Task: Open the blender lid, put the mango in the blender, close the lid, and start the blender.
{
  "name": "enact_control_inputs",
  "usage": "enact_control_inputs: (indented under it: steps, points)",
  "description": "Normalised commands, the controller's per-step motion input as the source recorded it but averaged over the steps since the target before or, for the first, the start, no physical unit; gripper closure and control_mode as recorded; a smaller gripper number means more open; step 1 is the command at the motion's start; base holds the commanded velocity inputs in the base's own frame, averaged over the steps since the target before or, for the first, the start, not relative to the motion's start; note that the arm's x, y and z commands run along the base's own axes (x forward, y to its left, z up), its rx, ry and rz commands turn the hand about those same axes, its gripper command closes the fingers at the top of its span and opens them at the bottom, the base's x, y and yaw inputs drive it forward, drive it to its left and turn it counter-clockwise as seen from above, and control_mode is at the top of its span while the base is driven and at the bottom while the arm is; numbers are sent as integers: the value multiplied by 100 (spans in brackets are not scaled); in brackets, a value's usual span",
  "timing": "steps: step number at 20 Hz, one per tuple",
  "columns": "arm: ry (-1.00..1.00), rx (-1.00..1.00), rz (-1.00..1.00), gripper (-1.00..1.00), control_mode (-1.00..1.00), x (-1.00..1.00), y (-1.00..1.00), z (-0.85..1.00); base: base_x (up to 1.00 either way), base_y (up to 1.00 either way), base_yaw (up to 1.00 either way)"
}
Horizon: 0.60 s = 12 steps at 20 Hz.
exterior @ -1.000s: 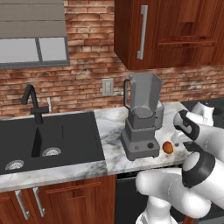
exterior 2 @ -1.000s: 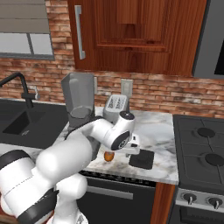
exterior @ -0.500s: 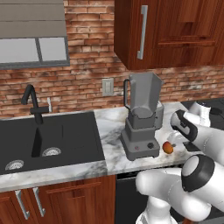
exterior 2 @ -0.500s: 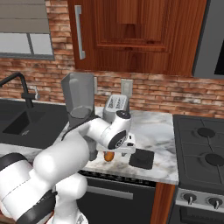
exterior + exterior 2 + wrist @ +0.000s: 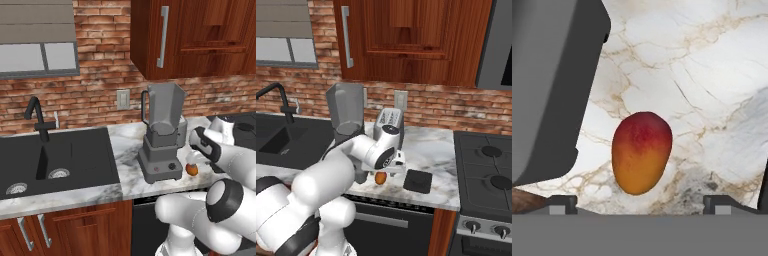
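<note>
At the far left of the left base view a black sink (image 5: 55, 160) with a dark faucet (image 5: 37, 117) is set into the marble surface (image 5: 127, 145). To its right stands the blender (image 5: 162, 135), its square dark-grey base on the surface and its tapered translucent jar upright with the rim uncovered. Just right of the blender base the mango (image 5: 192, 169) lies on the surface near the front edge, close to the base but not touching it. The gripper (image 5: 196, 159) hangs directly above the fruit, its fingers spread wide apart with nothing between them. In the hand view the mango (image 5: 641, 152) sits on bare marble between the two finger tips, red at one end and orange-yellow at the other, with the corner of the blender base (image 5: 552, 85) beside it. In the right base view a toaster (image 5: 387, 120) stands behind the arm, the blender lid (image 5: 417, 181) lies flat on the surface just right of the mango (image 5: 380, 177), and a stove (image 5: 486, 175) closes the right side.
</note>
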Motion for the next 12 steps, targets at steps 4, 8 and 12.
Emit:
enact_control_inputs:
  steps: [4,8,12]
  points:
    - [0,0,0,-100,-100,25,0,-8,0,0,0]
    - [1,0,0,-100,-100,23,0,-17,0,0,0]
    - [2,0,0,-100,-100,6,0,-19,0,0,0]
